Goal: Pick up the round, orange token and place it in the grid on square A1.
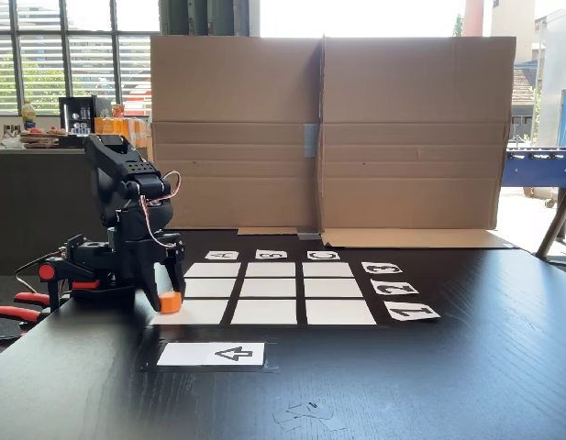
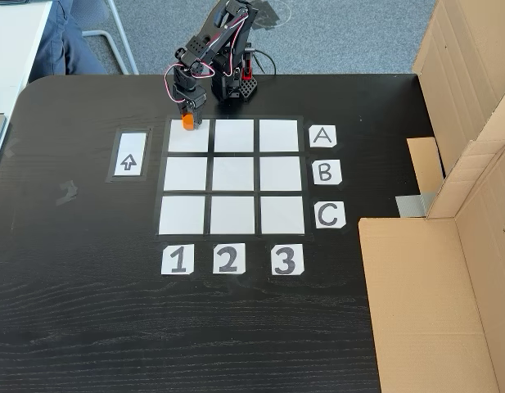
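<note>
The round, orange token (image 1: 171,302) (image 2: 187,124) sits between the tips of my gripper (image 1: 165,297) (image 2: 187,119), which points straight down and is shut on it. The token is at the outer edge of square A1 (image 1: 195,313) (image 2: 191,139), the corner cell of the grid (image 1: 271,289) (image 2: 232,175) closest to the arm's base. Whether the token touches the cell or hangs just above it I cannot tell. The other cells of the grid are bare.
A white card with a black arrow (image 1: 212,354) (image 2: 128,155) lies just outside the grid beside A1. A tall cardboard wall (image 1: 328,128) (image 2: 457,205) borders the far side of the table. Red clamps (image 1: 26,307) hold the arm's base. Paper scraps (image 1: 305,414) lie near the front edge.
</note>
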### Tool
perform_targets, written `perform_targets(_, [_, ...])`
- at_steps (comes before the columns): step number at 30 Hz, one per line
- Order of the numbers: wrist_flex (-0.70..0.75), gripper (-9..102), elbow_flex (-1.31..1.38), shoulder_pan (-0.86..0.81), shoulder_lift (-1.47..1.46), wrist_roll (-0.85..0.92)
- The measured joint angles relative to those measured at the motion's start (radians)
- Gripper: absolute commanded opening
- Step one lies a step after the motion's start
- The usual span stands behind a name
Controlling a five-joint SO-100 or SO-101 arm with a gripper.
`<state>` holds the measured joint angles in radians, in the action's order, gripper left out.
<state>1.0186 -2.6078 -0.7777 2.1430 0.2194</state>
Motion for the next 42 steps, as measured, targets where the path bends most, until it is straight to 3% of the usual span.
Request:
perform_targets(18, [-0.124,8,0.000,0.038,-0.025,-0.002])
perform_targets(34, [-0.127,9,0.011,0.058,-0.077,-0.011])
perform_targets(42, [-0.133,20,0.012,0.061,-0.086,-0.011])
